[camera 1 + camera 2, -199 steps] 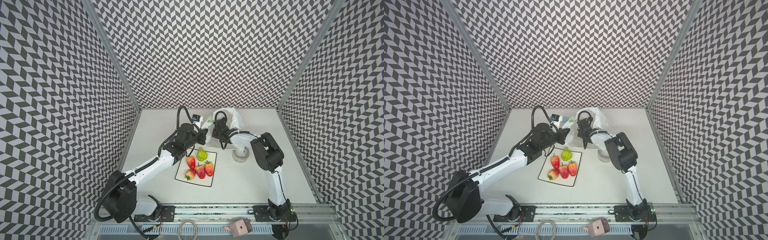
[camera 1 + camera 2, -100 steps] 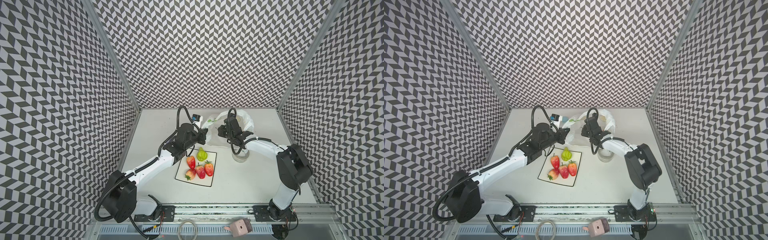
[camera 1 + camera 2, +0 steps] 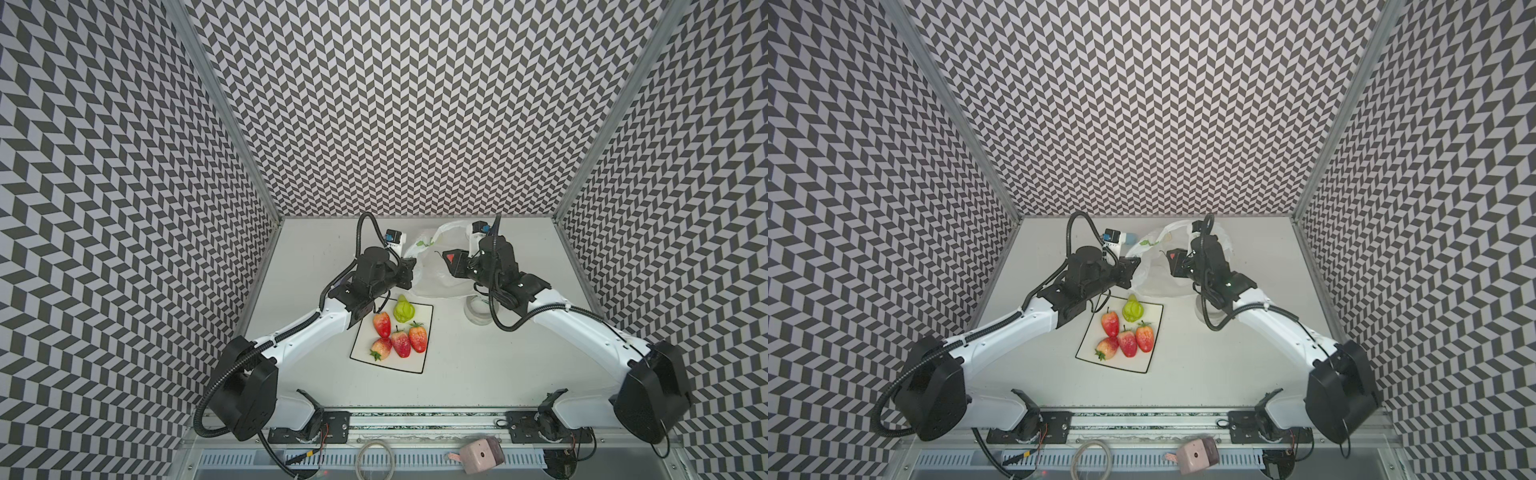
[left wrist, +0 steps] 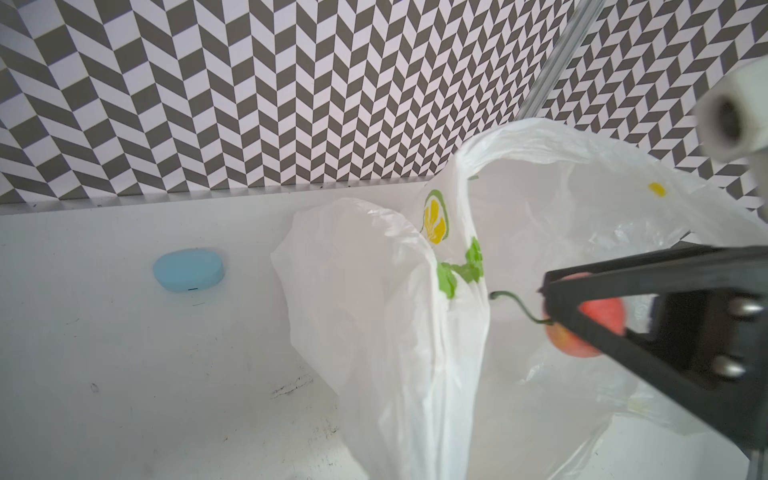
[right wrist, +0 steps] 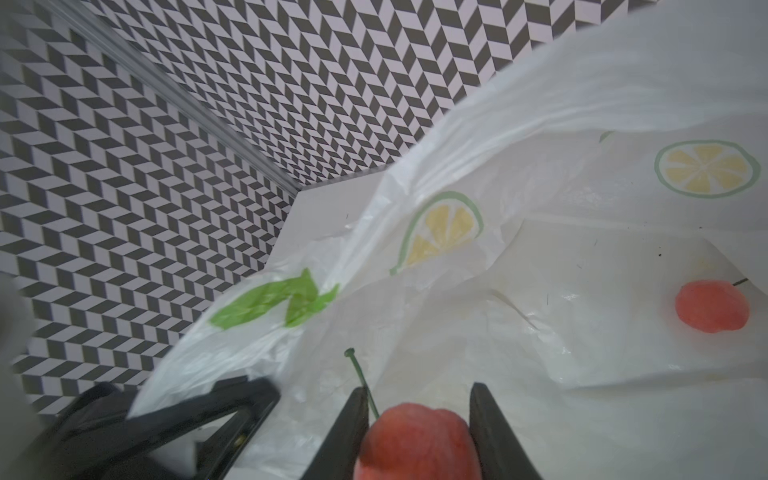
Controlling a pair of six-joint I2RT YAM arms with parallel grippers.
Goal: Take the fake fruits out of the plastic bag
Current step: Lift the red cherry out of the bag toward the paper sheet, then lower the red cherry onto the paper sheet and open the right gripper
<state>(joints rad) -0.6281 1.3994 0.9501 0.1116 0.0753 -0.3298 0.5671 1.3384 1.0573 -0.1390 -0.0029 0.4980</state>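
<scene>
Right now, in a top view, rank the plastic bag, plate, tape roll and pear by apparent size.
1. plastic bag and plate: about alike, and the bag is partly hidden.
2. tape roll
3. pear

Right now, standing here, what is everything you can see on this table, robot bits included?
plastic bag: one, translucent white with lemon prints, at the back
plate: one, white square with a black rim, middle
strawberries: four, red, on the plate
pear: one, yellow-green, on the plate's far end
round fruits: two, pinkish-orange, one gripped, one lying in the bag
tape roll: one, clear, right of the plate
blob: one, light blue, left of the bag
pink box: one, on the front rail
left gripper: black, shut on the plastic bag's edge
right gripper: black, shut on one of the round fruits
</scene>
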